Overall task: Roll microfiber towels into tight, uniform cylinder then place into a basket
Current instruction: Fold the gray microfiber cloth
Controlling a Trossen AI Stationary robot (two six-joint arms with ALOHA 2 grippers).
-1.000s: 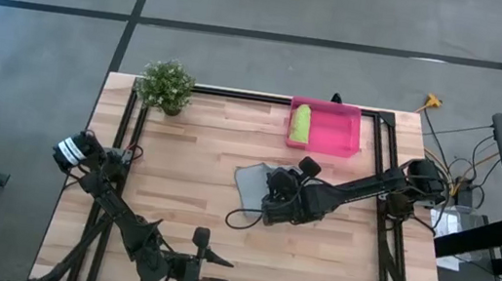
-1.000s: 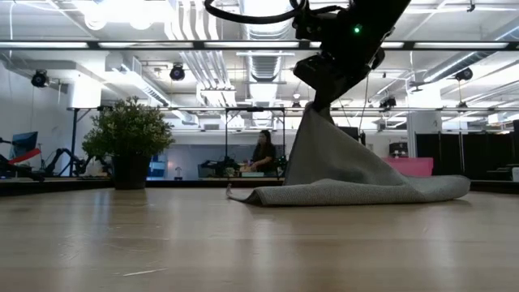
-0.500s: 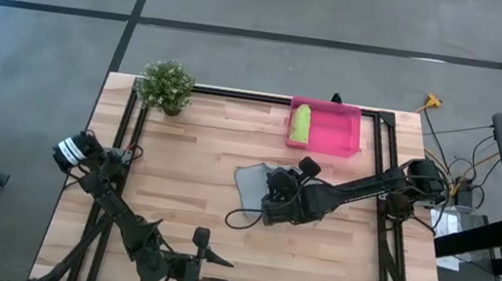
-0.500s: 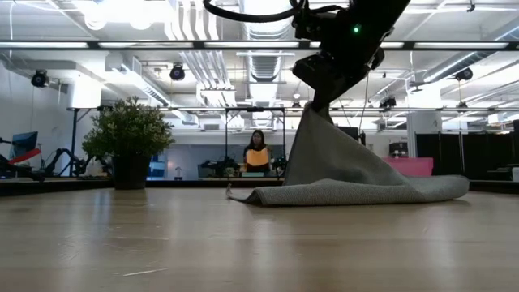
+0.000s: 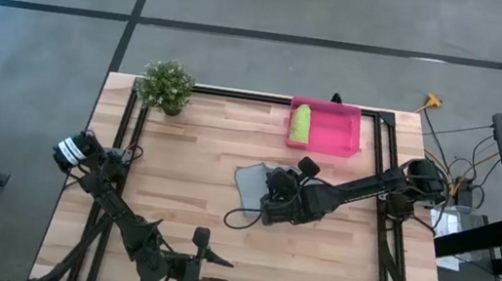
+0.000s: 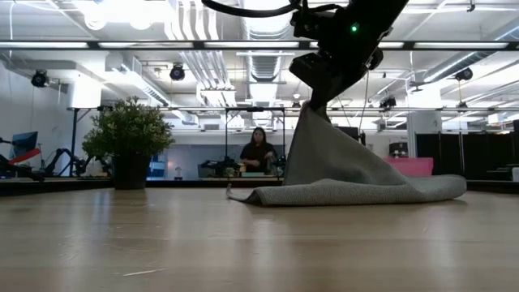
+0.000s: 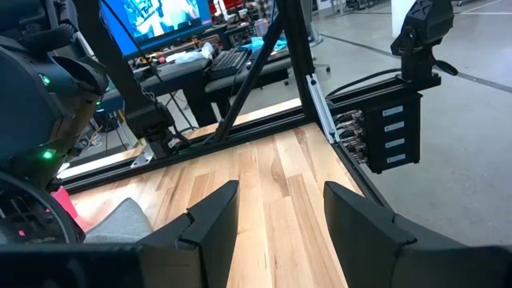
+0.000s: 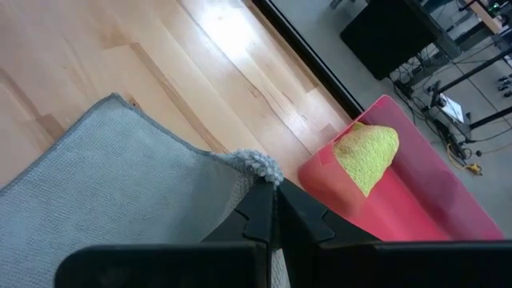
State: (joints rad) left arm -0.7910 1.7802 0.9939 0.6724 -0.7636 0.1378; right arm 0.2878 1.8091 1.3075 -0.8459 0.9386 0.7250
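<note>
Grey towel [image 5: 253, 182], lying mid-worktop with one edge lifted by the pinching right claw [image 8: 270, 210] while the left claw [image 7: 276, 212] waits part open, could slip free and flop flat unrolled.

Bright, even overhead light w/ soft shadows. Low view: ceiling strip lights [image 6: 243, 45] glare white, near desk [image 6: 162, 243] blurred, arm silhouetted vs. backlight. Right wrist view: glare patch on wood, tool out of focus.
</note>
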